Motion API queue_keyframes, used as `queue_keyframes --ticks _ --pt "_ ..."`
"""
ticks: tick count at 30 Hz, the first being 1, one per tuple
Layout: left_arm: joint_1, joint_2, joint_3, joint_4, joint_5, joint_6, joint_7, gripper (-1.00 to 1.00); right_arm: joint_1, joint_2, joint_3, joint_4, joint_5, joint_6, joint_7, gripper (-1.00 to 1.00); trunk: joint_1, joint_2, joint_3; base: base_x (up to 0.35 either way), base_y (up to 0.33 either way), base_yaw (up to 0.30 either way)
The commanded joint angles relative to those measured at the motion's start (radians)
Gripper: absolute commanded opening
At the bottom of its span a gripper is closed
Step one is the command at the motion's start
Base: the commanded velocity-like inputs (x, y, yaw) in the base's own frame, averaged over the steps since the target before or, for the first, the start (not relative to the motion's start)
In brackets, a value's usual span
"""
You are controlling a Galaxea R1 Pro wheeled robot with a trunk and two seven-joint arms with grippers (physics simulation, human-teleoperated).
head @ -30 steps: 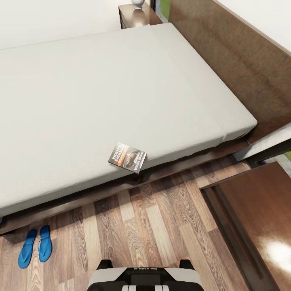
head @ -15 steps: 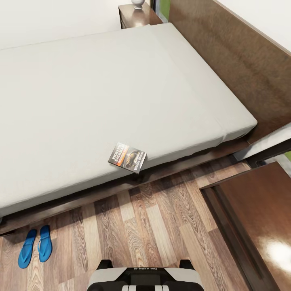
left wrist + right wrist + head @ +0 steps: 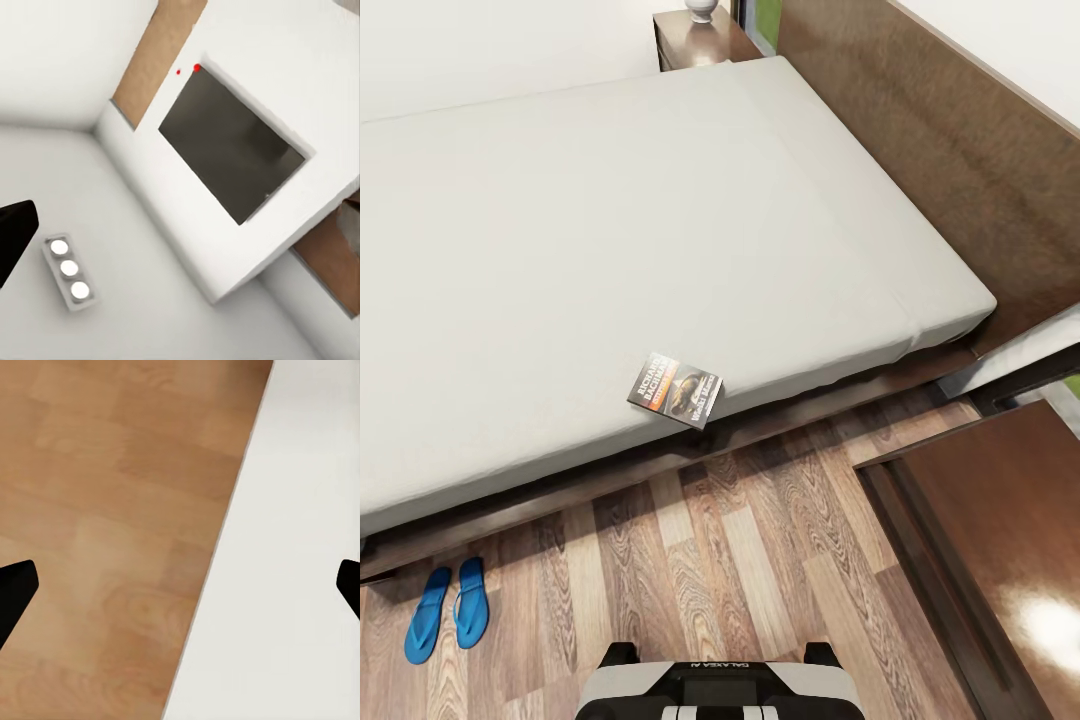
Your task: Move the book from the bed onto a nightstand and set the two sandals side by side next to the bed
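Your book [image 3: 675, 389] lies flat at the near edge of the bed [image 3: 610, 250]. Both sandals [image 3: 448, 608] sit paired on the floor beside it. Right pincer [image 3: 180, 585] spread wide; left pincer state: cannot tell.

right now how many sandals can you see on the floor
2. Both lie side by side on the wood floor by the bed: the left sandal, and the right sandal just beside it. More could be hidden under the bed frame.

Book [image 3: 675, 389] on bed [image 3: 610, 230]; sandals [image 3: 447, 608] alongside.
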Motion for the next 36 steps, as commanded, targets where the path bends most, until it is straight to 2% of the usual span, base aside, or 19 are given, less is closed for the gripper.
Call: queue_keyframes --ticks 1,4,5,6,7,9,10,14,15,16,17,23,24,28,36 --pt "0.029 -0.001 -0.007 0.001 0.013 0.006 -0.009 1.0 0.001 -0.001 0.007 -0.003 0.0 0.004 0.003 1.0 0.0 0.0 0.0 0.0 0.0 0.0" --pt "0.128 -0.007 -0.007 0.001 0.073 -0.008 -0.047 1.0 0.001 -0.001 0.007 -0.003 0.0 0.004 0.003 1.0 0.0 0.0 0.0 0.0 0.0 0.0" --pt "0.128 -0.007 -0.007 0.001 0.073 -0.008 -0.047 1.0 0.001 -0.001 0.007 -0.003 0.0 0.004 0.003 1.0 0.0 0.0 0.0 0.0 0.0 0.0" --pt "0.165 -0.012 -0.007 0.0 0.097 -0.017 -0.061 1.0 0.001 -0.001 0.007 -0.003 0.0 0.003 0.003 1.0 0.0 0.0 0.0 0.0 0.0 0.0" --pt "0.241 -0.022 -0.006 0.0 0.144 -0.042 -0.092 1.0 0.001 -0.001 0.007 -0.003 0.001 0.002 0.003 1.0 0.0 0.0 0.0 0.0 0.0 0.0" --pt "0.315 -0.029 -0.007 0.0 0.187 -0.069 -0.127 1.0 0.001 -0.001 0.007 -0.003 0.001 0.002 0.003 1.0 0.0 0.0 0.0 0.0 0.0 0.0" --pt "0.315 -0.029 -0.007 0.0 0.187 -0.069 -0.127 1.0 0.001 -0.001 0.007 -0.003 0.001 0.002 0.003 1.0 0.0 0.0 0.0 0.0 0.0 0.0" --pt "0.452 -0.039 -0.007 0.0 0.253 -0.111 -0.193 1.0 0.001 -0.001 0.007 -0.003 0.001 0.0 0.003 1.0 0.0 0.0 0.0 0.0 0.0 0.0" --pt "0.509 -0.047 -0.006 0.0 0.277 -0.133 -0.226 1.0 0.0 -0.001 0.007 -0.003 0.001 0.0 0.002 1.0 0.0 0.0 0.0 0.0 0.0 0.0" --pt "0.509 -0.047 -0.006 0.0 0.277 -0.133 -0.226 1.0 0.0 -0.001 0.007 -0.003 0.001 0.0 0.002 1.0 0.0 0.0 0.0 0.0 0.0 0.0" --pt "0.535 -0.054 -0.006 0.0 0.289 -0.146 -0.244 1.0 0.0 -0.001 0.007 -0.004 0.001 -0.001 0.002 1.0 0.0 0.0 0.0 0.0 0.0 0.0" --pt "0.677 -0.137 -0.005 0.0 0.367 -0.229 -0.333 1.0 0.001 -0.003 0.007 -0.02 0.0 -0.003 0.002 1.0 0.0 0.0 0.0 0.0 0.0 0.0" --pt "0.677 -0.137 -0.005 0.0 0.367 -0.229 -0.333 1.0 0.001 -0.003 0.007 -0.02 0.0 -0.003 0.002 1.0 0.0 0.0 0.0 0.0 0.0 0.0" --pt "0.749 -0.199 -0.005 0.0 0.401 -0.287 -0.357 1.0 0.001 -0.005 0.005 -0.04 -0.002 -0.004 0.002 1.0 0.0 0.0 0.0 0.0 0.0 0.0" --pt "0.807 -0.336 -0.003 0.0 0.421 -0.374 -0.381 1.0 0.001 -0.021 0.0 -0.062 -0.006 -0.005 0.001 1.0 0.0 0.0 0.0 0.0 0.0 0.0"
